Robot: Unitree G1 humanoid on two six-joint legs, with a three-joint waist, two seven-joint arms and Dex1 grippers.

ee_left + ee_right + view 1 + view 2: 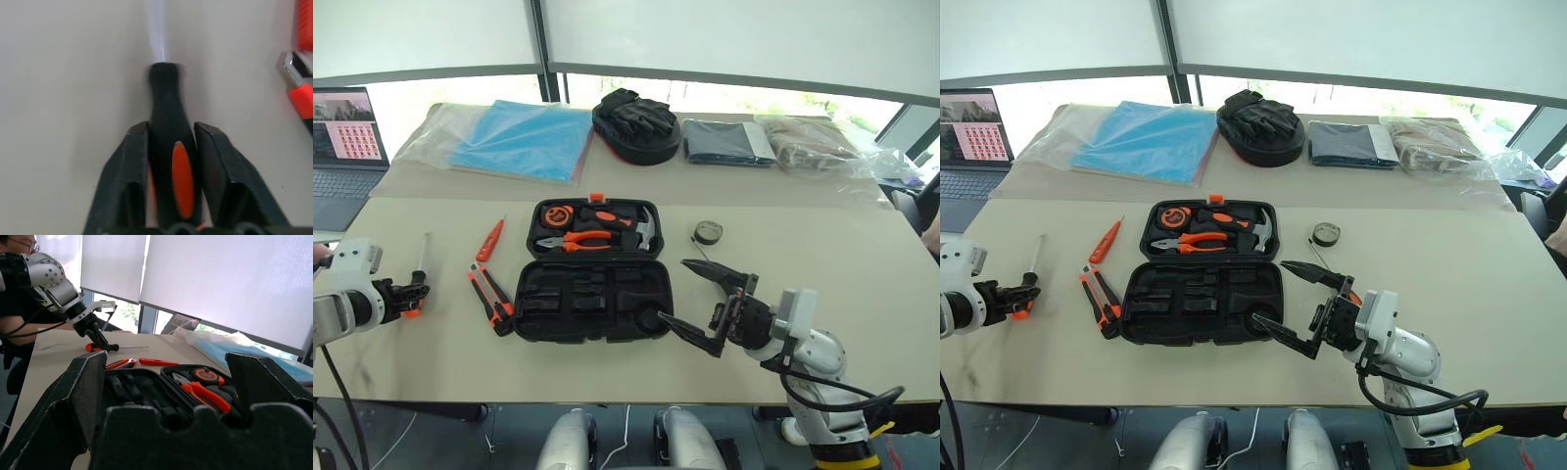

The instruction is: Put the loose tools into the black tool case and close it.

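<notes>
Screwdriver handle (168, 161) clamped between left fingers (122, 186); right fingers (680, 299) wide beside case (590, 299).

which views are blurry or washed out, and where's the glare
Left wrist view: the screwdriver handle is soft and its shaft fades into pale glare on the table. Right wrist view: the right gripper's fingers are dark and out of focus; the backlit blinds are washed out. Left eye view: the windows behind the table are overexposed; the black tool case is sharp.
</notes>
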